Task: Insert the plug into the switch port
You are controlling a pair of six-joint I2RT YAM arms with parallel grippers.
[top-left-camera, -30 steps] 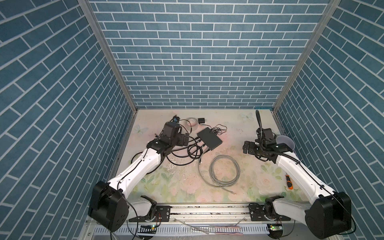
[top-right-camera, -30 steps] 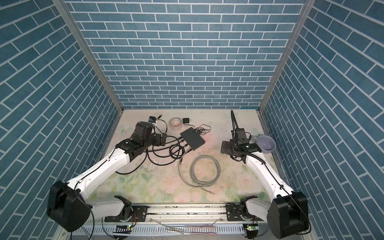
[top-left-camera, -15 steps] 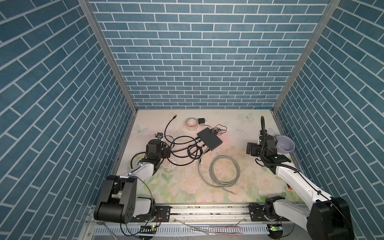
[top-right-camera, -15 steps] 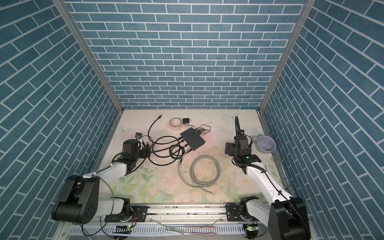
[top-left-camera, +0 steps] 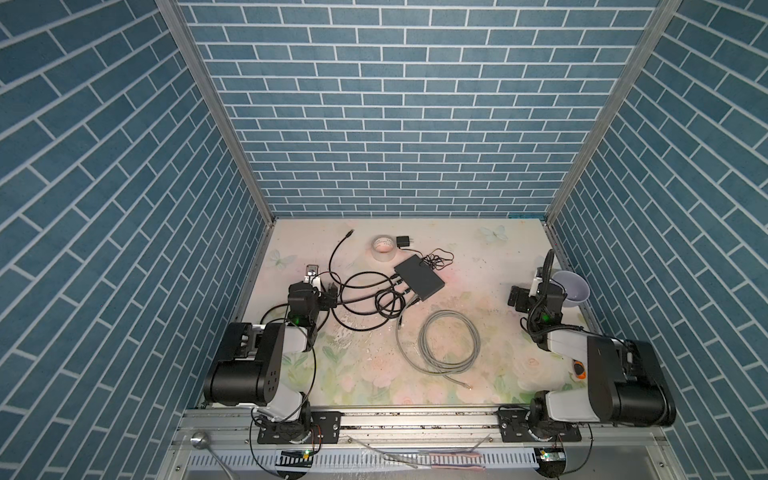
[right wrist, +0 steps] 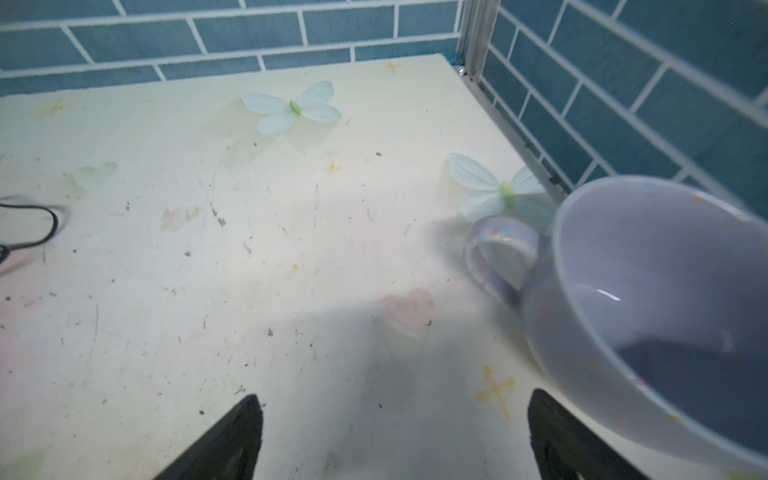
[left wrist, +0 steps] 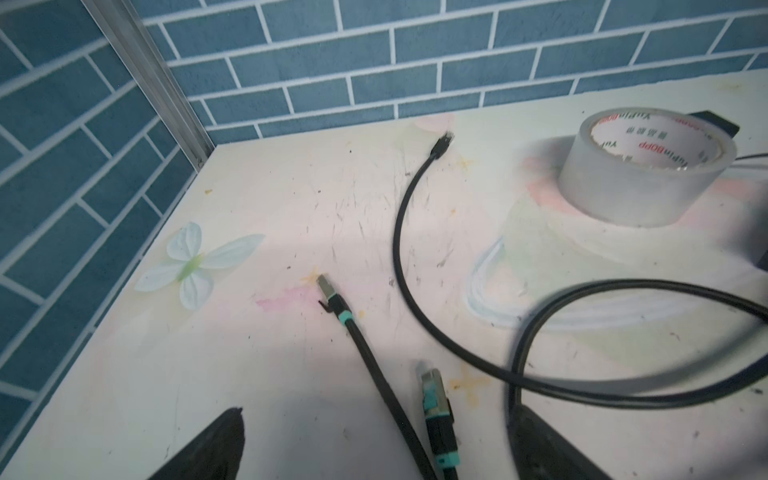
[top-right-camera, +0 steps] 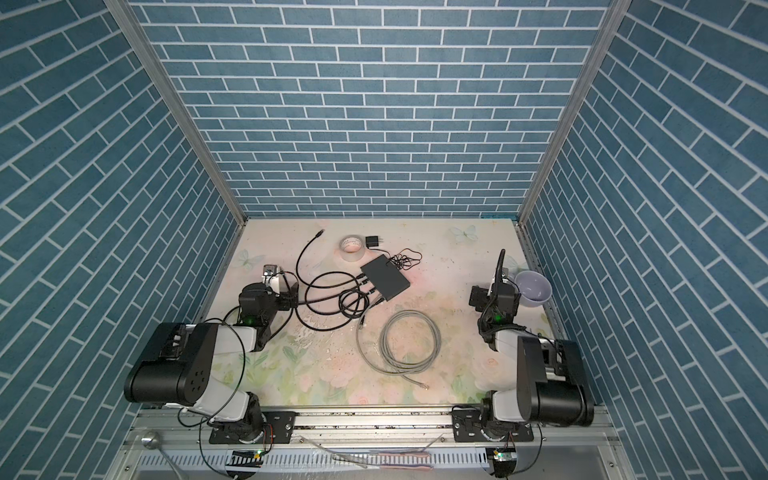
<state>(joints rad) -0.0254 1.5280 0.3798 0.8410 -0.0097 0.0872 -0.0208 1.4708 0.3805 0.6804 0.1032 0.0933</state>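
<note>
Sitting low over the left side of the floral table (top-left-camera: 478, 266), the left gripper (left wrist: 380, 436) has its jaws spread wide and pinches nothing. In the left wrist view a teal-banded plug (left wrist: 332, 295) lies on the tabletop just ahead of the fingertips, with its black cable running back between them. A second teal-banded plug (left wrist: 432, 386) sits beside that cable, too blurred to tell whether it touches the table. Farther off, a thin black cable (left wrist: 395, 241) curves to a small black plug (left wrist: 440, 145), and a roll of clear tape (left wrist: 640, 174) stands to the right of it. In both top views the switch (top-left-camera: 419, 276) (top-right-camera: 385, 280) lies flat and skewed in the far middle of the table, to the right of the left gripper and well apart from it. Black cables enter its near-left edge and loop toward that gripper. A small black power adapter (top-left-camera: 402, 242) sits just beside the tape on its right, and a coiled gray cable (top-left-camera: 451, 325) lies nearer than the switch. On the right side, the right gripper (right wrist: 395, 415) is likewise spread wide, gripping nothing above the tabletop, with a lavender mug (right wrist: 665, 311) just beside one finger, close to the right wall.
</note>
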